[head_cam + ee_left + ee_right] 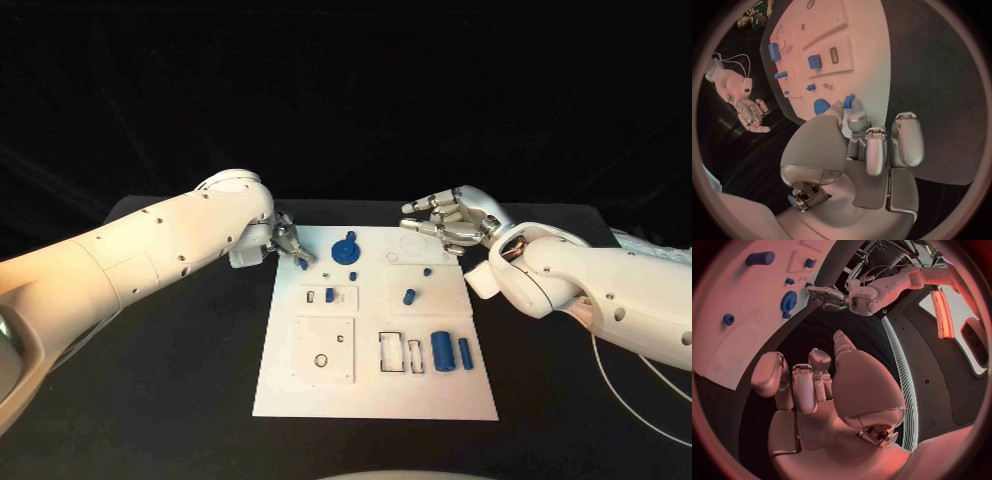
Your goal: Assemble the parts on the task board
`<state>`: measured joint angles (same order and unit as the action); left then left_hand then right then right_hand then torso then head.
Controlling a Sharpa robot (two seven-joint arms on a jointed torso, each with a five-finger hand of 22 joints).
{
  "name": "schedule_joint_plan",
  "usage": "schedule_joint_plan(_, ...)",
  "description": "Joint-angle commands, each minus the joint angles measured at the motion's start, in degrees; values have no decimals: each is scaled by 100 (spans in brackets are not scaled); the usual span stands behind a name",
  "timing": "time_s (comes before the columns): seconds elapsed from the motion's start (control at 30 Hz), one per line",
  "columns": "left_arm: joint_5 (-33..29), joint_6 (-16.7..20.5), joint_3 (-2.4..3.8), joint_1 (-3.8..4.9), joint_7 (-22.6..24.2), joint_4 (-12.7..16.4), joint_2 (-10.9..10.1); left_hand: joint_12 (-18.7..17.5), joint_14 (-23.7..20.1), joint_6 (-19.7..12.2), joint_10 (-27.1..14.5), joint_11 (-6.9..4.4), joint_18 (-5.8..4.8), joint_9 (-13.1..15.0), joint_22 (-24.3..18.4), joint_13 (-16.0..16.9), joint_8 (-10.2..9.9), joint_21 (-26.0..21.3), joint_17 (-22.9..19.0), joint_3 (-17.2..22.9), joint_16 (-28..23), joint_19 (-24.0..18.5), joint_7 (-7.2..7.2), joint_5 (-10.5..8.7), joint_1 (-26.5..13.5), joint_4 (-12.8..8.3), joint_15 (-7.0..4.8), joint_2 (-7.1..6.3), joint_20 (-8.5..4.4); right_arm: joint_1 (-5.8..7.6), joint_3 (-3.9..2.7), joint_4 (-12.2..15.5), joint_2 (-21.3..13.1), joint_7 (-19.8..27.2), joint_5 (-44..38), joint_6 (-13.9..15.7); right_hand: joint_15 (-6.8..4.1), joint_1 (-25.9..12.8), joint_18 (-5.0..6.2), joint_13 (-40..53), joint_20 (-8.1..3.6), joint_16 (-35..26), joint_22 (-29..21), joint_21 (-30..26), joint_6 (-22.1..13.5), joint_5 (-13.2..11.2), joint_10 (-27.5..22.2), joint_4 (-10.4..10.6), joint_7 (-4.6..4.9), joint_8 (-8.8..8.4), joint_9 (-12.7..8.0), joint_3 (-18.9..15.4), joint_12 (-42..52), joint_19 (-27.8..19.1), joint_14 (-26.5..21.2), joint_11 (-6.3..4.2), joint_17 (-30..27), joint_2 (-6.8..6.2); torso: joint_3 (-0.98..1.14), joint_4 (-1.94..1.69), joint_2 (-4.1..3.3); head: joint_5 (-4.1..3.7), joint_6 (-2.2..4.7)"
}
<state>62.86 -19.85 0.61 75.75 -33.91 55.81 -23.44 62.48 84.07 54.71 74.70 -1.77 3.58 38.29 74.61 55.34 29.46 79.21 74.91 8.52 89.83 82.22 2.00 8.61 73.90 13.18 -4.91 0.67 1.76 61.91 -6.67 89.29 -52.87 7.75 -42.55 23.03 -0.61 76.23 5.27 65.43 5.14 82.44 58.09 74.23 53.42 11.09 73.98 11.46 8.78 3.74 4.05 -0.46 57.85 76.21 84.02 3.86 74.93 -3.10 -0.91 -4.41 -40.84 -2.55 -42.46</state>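
Blue part [304, 265] sits by the closing fingers of the left robot hand [283, 243] at the task board [375, 395] edge. Right robot hand [450, 220] hovers spread, holding nothing. A loose pinch could drop the part onto the desk [173, 400].

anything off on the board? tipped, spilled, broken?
Nothing stands out. The task board lies flat and looks whole; the blue gear and the other blue parts sit on it. The left hand closes on a small blue part at the board's far left corner.
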Motion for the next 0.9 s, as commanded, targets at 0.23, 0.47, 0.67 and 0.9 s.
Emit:
schedule_joint_plan(0.23, -130, 44, -1, -1, 102, 4, 4, -132, 593, -215, -2, 32, 7, 188, 13, -142, 168, -22, 1509, 1767, 17, -12, 40, 20, 339, -448, 20, -303, -4, -6, 0, -4, 3, 53, -20, -103, -14, -1, 81, -8, 5, -34, -5, -22, 19, 21, -37, 3, 10, 9, 4, -31, -30, -28, 313, -11, 225, 39, -1, 0, 2, -7, -24)
schedule_joint_plan(0.47, -253, 117, -1, -1, 144, 108, -73, -135, 593, -257, 15, 21, 18, 295, 15, -183, 269, -41, 1509, 2346, 17, -17, 60, -12, 97, -589, 18, -531, -7, -8, 1, -12, 5, 48, -20, -122, -14, -1, 81, -8, 5, -34, -5, -22, 19, 21, -37, 3, 10, 9, 4, -31, -30, -28, 313, -11, 225, 39, -4, 5, 3, -17, -39)
schedule_joint_plan(0.67, -383, 327, -1, -1, 173, 430, -292, -125, 593, -256, 31, 20, 19, 328, 17, -187, 304, -46, 1509, 2460, 17, -17, 56, -71, 17, -626, 19, -569, -7, -11, 2, -16, -2, 46, -20, -132, -14, 8, 82, -16, 5, -39, -9, -26, 19, 31, -41, -2, 10, 10, 4, -35, -35, -27, 313, -12, 222, 54, 6, 5, 5, -36, -45)
schedule_joint_plan(0.9, -431, 684, -2, -5, 271, 1066, -666, -95, 593, -251, 57, 13, 17, 353, 28, -162, 334, -42, 1509, 2532, 17, -11, 47, -131, -32, -652, 16, -592, -9, -17, 6, -29, -8, 46, -15, -140, -14, 7, 82, -16, 4, -40, -15, -29, 20, 31, -41, -2, 10, 10, 4, -38, -34, -29, 312, -12, 220, 55, -3, -11, 9, -80, -56)
